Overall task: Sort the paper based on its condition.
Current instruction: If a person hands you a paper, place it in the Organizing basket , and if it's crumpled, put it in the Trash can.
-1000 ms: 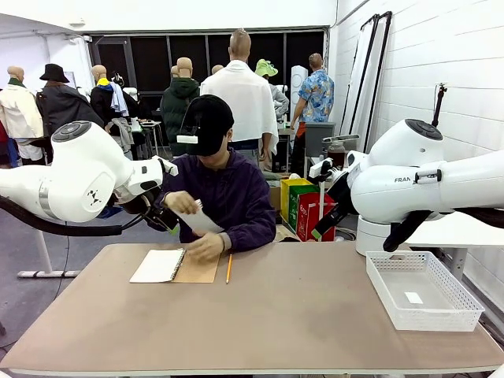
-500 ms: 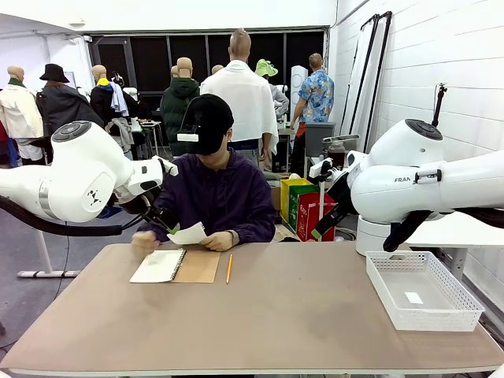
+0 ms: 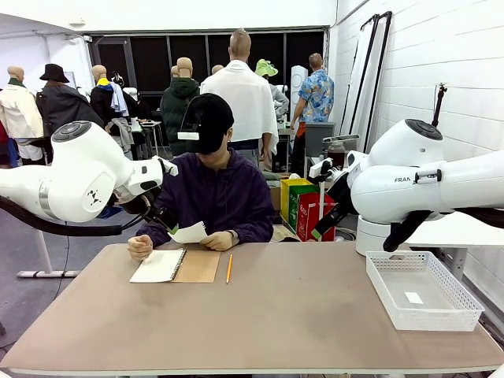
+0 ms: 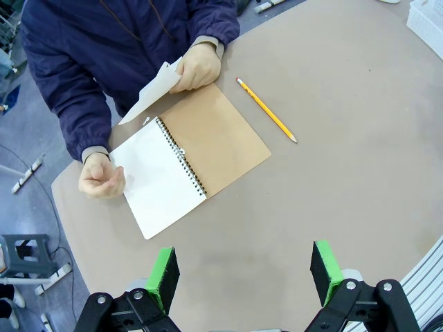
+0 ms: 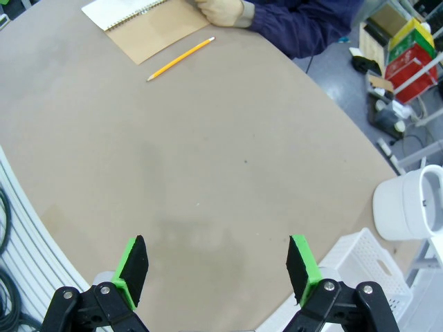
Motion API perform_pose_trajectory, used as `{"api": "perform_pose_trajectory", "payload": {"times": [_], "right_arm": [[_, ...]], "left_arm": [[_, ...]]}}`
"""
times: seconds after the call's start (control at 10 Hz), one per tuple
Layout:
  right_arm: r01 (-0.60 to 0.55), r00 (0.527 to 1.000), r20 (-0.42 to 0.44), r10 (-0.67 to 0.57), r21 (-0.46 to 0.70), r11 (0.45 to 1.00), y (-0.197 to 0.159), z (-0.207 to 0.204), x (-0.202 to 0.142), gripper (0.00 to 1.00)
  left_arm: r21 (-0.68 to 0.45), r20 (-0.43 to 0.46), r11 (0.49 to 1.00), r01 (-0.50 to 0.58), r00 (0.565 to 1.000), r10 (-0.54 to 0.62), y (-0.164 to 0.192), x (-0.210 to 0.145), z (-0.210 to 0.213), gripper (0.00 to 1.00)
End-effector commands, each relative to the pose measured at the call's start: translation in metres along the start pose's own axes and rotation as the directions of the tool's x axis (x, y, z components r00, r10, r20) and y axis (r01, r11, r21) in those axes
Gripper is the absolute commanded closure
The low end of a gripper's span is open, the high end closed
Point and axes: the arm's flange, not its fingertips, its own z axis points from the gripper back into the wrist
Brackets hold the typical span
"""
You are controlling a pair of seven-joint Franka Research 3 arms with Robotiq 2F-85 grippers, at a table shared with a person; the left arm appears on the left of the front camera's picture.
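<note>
The person at the far side holds one loose white sheet of paper (image 3: 191, 233) in a hand (image 4: 197, 66) just above the table, beside an open spiral notepad (image 3: 161, 265) with a brown cover. In the left wrist view the paper (image 4: 154, 90) sticks out of that hand, and the other hand (image 4: 102, 176) rests in a fist next to the notepad (image 4: 187, 162). My left gripper (image 4: 243, 273) hangs open high above the table, nothing between its green pads. My right gripper (image 5: 217, 270) is also open and empty, high over the table's middle.
A yellow pencil (image 3: 229, 268) lies right of the notepad. A white mesh tray (image 3: 437, 321) stands at the right edge of the table with a small white scrap (image 3: 413, 298) inside. The tray's corner (image 5: 356, 266) lies near my right gripper.
The person has passed the sheet from one hand to the other and set the free hand beside the notepad. Both arms have stayed still.
</note>
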Motion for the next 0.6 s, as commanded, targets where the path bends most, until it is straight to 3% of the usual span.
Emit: {"api": "perform_pose_trajectory", "payload": {"times": [0.0, 0.5], "right_arm": [[0.003, 1.000, 0.000, -0.003, 0.001, 1.000, 0.0001, -0.0001, 0.0000, 0.00], [0.003, 1.000, 0.000, -0.003, 0.001, 1.000, 0.0001, -0.0001, 0.0000, 0.00]], "left_arm": [[-0.006, -0.005, 1.000, -0.005, 1.000, 0.005, 0.0012, -0.0004, -0.0012, 0.00], [-0.006, -0.005, 1.000, -0.005, 1.000, 0.005, 0.0012, -0.0004, -0.0012, 0.00]]}}
